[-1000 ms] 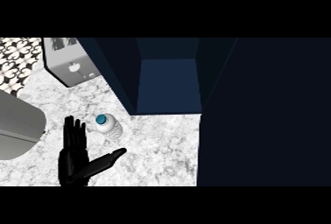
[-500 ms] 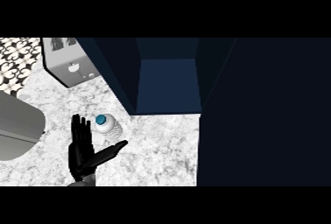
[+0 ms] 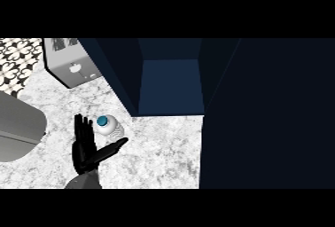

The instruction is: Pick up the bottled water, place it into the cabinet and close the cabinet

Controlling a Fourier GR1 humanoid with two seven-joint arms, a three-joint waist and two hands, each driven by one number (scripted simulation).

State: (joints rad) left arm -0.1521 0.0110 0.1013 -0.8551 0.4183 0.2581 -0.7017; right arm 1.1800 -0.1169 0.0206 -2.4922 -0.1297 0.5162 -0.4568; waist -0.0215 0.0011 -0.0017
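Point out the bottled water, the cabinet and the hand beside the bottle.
bottled water [image 3: 103,121]: head view, on its blue cap.
cabinet [image 3: 169,84]: head view, on the blue back panel inside the open compartment.
left hand [image 3: 84,148]: head view, on the palm, fingers straight.

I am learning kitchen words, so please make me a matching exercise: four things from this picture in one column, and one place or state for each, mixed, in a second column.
Things:
1. bottled water
2. left hand
3. cabinet
4. toaster

Places or states:
A. open, with a dark blue inside
B. upright on the counter, blue cap on top, just right of straight black fingers
C. near the picture's upper left, silver, at the back of the counter
D. open with the thumb spread, next to the bottle

Pairs: 1-B, 2-D, 3-A, 4-C
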